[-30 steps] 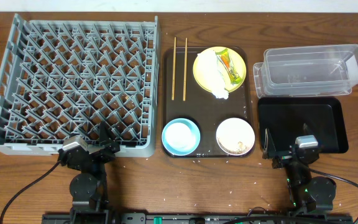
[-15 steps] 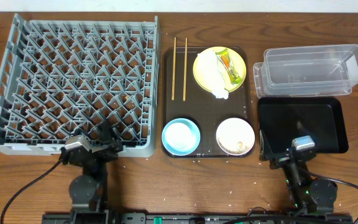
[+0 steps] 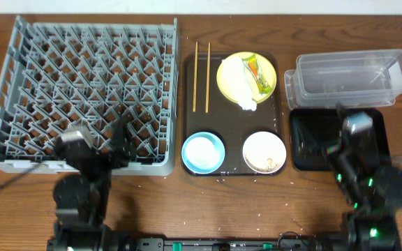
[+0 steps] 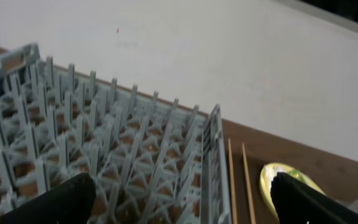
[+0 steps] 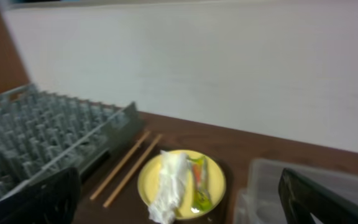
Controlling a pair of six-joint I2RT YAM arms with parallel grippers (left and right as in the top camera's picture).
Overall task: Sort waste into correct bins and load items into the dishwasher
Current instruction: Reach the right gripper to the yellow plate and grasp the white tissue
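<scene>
Lifting off rest, my left gripper and right gripper flank the brown tray, both wide open and empty; sorting not begun.

Table: brown wood, grain running left to right, seen from overhead.

Lying directly on it, left to right:
- Rack: grey, square, filled with upright pegs; set at the left, slightly askew to the table edge.
- Serving tray: dark brown, placed at the centre, just beside the rack's right side.
- Tub: clear plastic, placed at the far right.
- Black tray: glossy, shallow, set just in front of the tub; partly hidden.
- Specks: small, white, scattered on the bare wood in front of the serving tray.
</scene>
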